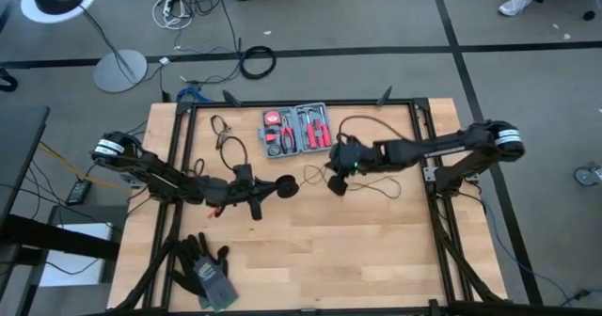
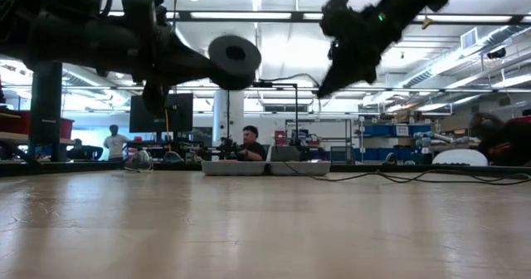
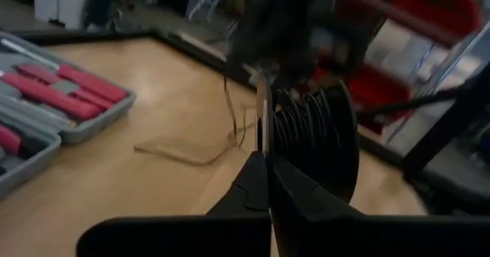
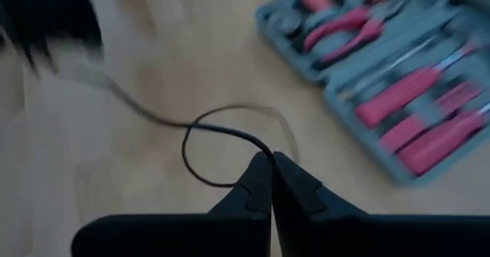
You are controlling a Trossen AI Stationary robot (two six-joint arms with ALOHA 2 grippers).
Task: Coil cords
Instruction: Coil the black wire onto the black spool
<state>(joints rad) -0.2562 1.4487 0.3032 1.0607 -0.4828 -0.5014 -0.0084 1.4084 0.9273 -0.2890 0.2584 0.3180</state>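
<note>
Left gripper (image 1: 266, 189) clamped the spool-like disc (image 1: 286, 186) at mid-table. Right gripper (image 1: 336, 185), just beside it and nearer the slack, pinched the wire (image 4: 200, 125), which looped toward the disc.

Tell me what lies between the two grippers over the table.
In the high view, only the round black disc at the left gripper, then a thin loop of wire before the right gripper, shut on the thin black wire.

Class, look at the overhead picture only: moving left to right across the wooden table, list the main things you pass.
Gloves → left end effector holding the black disc → open tool kit → right end effector, shut on the thin black wire.
</note>
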